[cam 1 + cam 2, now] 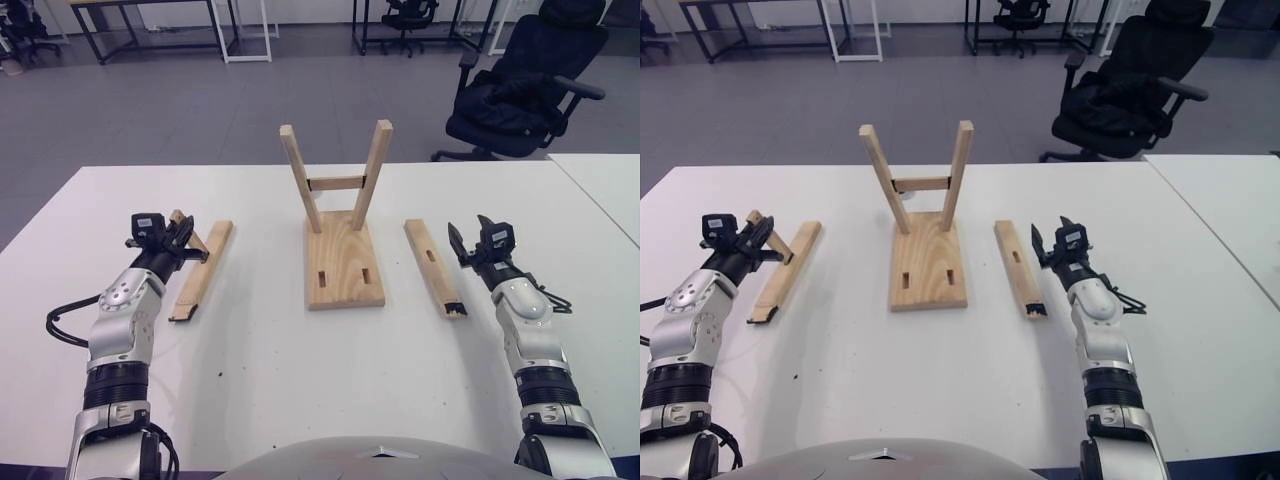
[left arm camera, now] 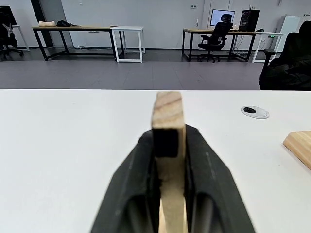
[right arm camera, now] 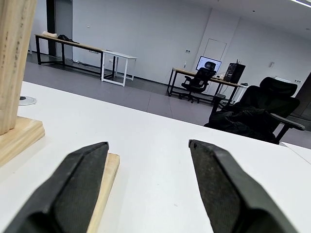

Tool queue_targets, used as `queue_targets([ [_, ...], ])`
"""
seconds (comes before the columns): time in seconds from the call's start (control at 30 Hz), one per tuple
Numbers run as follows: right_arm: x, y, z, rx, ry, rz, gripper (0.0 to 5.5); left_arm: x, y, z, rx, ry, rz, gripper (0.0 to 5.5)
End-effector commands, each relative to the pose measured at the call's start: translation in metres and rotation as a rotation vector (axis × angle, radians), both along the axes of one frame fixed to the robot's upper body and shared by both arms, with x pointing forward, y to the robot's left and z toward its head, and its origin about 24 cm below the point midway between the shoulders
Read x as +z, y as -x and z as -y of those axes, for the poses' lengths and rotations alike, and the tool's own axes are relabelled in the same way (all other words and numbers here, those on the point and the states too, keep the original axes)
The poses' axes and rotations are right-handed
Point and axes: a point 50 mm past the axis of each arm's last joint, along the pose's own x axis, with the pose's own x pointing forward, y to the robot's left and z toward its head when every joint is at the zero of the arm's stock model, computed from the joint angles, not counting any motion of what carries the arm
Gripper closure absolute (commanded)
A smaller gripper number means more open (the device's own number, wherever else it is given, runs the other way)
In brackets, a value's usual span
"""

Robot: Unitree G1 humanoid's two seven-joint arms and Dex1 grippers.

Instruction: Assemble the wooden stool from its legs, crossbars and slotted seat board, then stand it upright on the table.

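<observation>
You're about halfway: the seat board (image 1: 345, 265) lies mid-counter with two legs (image 1: 300, 178) and one crossbar (image 1: 337, 183) fitted. Left jaws clamp a wooden piece (image 2: 168, 109). Right jaws gape wide beside a loose leg (image 1: 433, 265).

Silver-grey metal casings, rounded at each joint, clad the robot's left arm (image 1: 125, 320) and right arm (image 1: 527, 318). A black ribbed band (image 1: 113, 385) rings each forearm. A looping black cable (image 1: 60, 325) hangs off the left casing and a thinner black cable (image 1: 556, 300) off the right. The matt black left gripper (image 1: 185, 238) and right gripper (image 3: 146, 145) each carry a small black camera box (image 1: 147, 221) with a pale label. Their broad, wedge-shaped fingers (image 3: 73, 194) are finely textured.
</observation>
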Motion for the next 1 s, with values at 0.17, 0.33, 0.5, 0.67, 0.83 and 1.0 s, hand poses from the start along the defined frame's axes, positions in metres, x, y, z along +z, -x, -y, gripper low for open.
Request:
queue_targets([
  [0.17, 0.006, -0.005, -0.001, 0.019, 0.024, 0.015, 2.42, -0.098, 0.047, 0.014, -0.036, 0.037, -0.418, 5.09],
  [0.33, 0.006, -0.005, -0.003, 0.021, 0.023, 0.016, 2.42, -0.058, 0.028, -0.002, 0.065, -0.119, -0.256, 5.09],
  [0.5, 0.005, -0.005, -0.004, 0.014, 0.019, 0.024, 2.42, -0.016, 0.009, 0.0, 0.073, -0.129, -0.067, 4.04],
  [0.67, 0.004, -0.004, -0.004, 0.005, 0.014, 0.027, 2.42, -0.013, 0.013, 0.002, 0.036, -0.088, -0.101, 3.28],
  [0.83, 0.001, 0.005, 0.0, -0.023, 0.006, 0.019, 2.42, -0.003, 0.02, 0.004, 0.12, -0.086, -0.187, 2.39],
  [1.0, -0.003, 0.019, 0.005, -0.059, -0.007, 0.002, 2.42, -0.011, 0.033, 0.021, 0.138, -0.097, -0.331, 1.6],
])
